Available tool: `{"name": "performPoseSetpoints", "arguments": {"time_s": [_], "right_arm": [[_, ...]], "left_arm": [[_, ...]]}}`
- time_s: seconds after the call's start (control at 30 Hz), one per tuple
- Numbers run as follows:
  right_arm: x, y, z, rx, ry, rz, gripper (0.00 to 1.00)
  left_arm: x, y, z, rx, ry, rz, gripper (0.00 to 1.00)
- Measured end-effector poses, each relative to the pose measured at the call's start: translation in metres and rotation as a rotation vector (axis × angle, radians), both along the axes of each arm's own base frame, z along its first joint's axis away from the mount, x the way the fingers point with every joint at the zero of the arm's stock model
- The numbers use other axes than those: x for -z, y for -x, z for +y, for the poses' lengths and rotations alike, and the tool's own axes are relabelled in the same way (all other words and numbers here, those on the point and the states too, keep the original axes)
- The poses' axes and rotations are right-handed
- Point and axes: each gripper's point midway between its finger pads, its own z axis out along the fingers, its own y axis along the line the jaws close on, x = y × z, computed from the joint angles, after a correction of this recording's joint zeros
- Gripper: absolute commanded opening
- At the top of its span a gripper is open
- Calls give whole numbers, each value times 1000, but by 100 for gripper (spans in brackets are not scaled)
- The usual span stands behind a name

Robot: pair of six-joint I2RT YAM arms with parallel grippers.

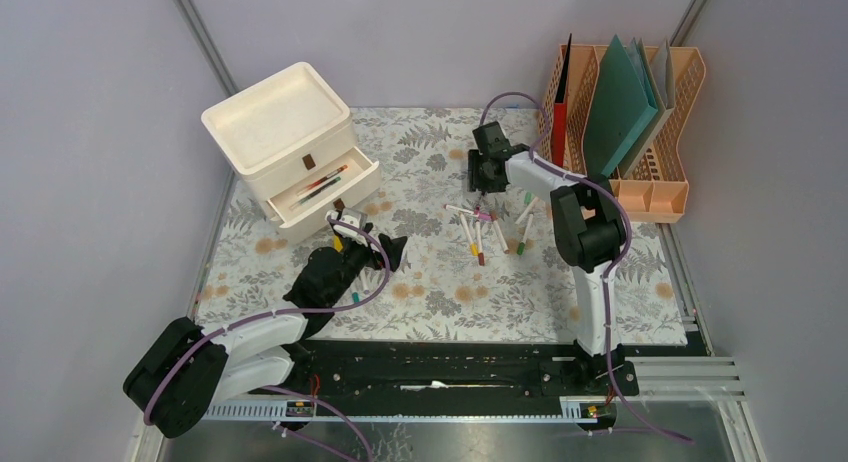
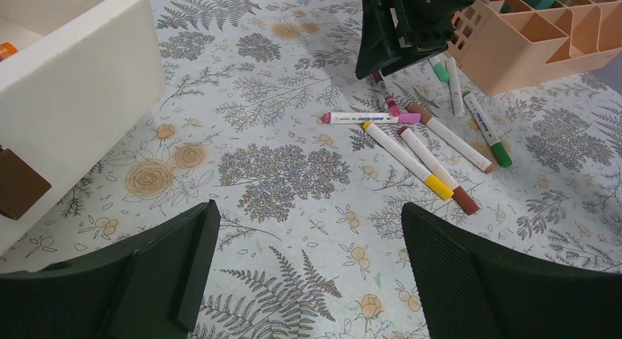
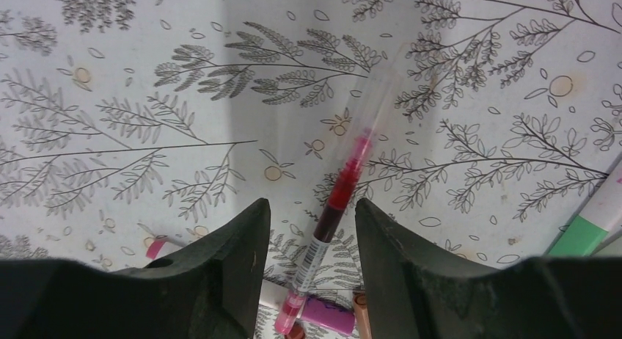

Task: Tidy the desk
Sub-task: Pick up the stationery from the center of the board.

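The desk carries a loose pile of markers right of centre. My right gripper points down at the pile's far end. In the right wrist view its jaws stand on either side of a red pen, with a gap left on each side. A purple cap lies under the pen's near end. The left wrist view shows white markers with pink, yellow, brown and green caps. My left gripper hovers wide open and empty over bare cloth.
A cream drawer unit stands at the back left, its lower drawer pulled out with pens inside. A peach file organizer holding folders stands at the back right, close to the right arm.
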Motion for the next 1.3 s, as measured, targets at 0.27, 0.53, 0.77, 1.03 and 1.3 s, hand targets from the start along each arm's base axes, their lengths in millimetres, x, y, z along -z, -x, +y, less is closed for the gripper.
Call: {"name": "performPoseSetpoints", "arguments": {"time_s": [0.27, 0.53, 0.77, 1.03, 1.3], "right_arm": [[13, 3, -7, 24, 36, 28, 43], [13, 1, -5, 30, 29, 27, 17], [14, 1, -3, 31, 14, 26, 3], [-13, 34, -3, -27, -126, 33, 0], [-152, 75, -27, -163, -461, -237, 0]], "left_arm": [[0, 0, 0, 0, -1, 1, 99], [1, 1, -2, 13, -1, 2, 99], [-5, 11, -17, 123, -1, -27, 99], [-7, 22, -39, 252, 23, 8, 99], [-61, 61, -82, 473, 329, 43, 99]]}}
